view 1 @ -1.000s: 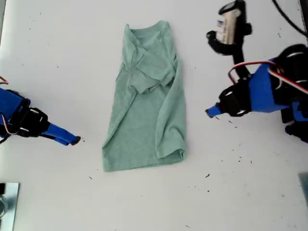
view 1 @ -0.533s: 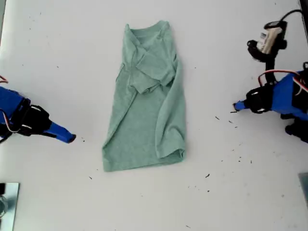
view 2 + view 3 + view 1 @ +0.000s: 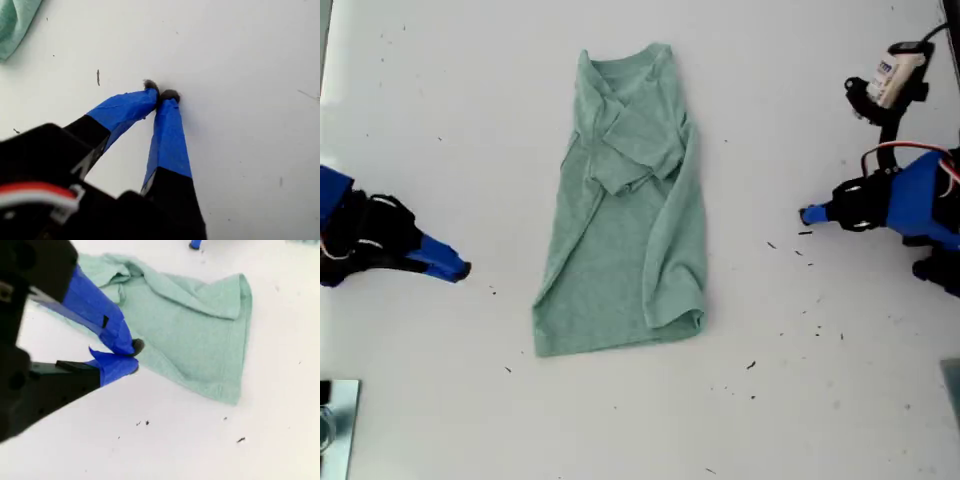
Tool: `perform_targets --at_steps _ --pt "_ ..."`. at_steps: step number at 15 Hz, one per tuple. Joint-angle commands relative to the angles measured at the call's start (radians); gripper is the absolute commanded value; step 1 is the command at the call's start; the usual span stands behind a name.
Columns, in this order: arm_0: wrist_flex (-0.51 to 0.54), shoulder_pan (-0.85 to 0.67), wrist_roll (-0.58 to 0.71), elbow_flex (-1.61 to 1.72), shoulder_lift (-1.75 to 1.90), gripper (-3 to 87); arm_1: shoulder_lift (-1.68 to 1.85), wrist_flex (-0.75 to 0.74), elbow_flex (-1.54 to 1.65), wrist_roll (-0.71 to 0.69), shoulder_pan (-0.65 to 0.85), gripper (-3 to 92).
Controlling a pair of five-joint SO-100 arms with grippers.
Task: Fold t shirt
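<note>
One t shirt (image 3: 625, 220), pale sage green, lies flat on the white table (image 3: 770, 400), near the middle of the exterior view and slightly toward its top. The round neck points to that view's top and the hem to its bottom. Both long sides are folded inward, forming a narrow strip. One short sleeve lies doubled across the chest. The fold on the exterior view's right ends in a rumpled corner at the hem.

Two arms, blue-taped fingers, black bodies:
- My first gripper (image 3: 808, 214): at the exterior view's right, well apart from the shirt, pointing toward it. The first wrist view shows its gripper (image 3: 162, 95) with tips pressed together and nothing between them, low over bare table. Only a corner of the shirt (image 3: 15, 20) shows at the edge of that picture.
- My second gripper (image 3: 460, 269): at the exterior view's left, near the shirt's hem corner but clear of it. The second wrist view shows its gripper (image 3: 131, 356) with jaws drawn narrow, tips meeting or all but meeting, and empty. The shirt (image 3: 195, 325) lies just beyond them.

Several dark specks (image 3: 752, 365) are scattered on the table, mostly toward the exterior view's lower right.

One small white-labelled module (image 3: 892, 76) is mounted above the first arm.
</note>
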Motion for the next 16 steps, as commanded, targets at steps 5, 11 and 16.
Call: perform_targets --at_steps 5,11,16 --pt "0.25 0.032 0.072 -0.796 -0.805 3.0 0.074 0.021 0.032 0.0 0.011 2.4" --pt "0.164 0.011 0.158 -0.83 -1.048 20.9 0.19 0.086 0.057 0.005 0.008 2.4" --pt "0.038 0.0 0.176 -0.839 -1.315 17.8 0.19 0.086 0.057 0.003 0.005 2.4"
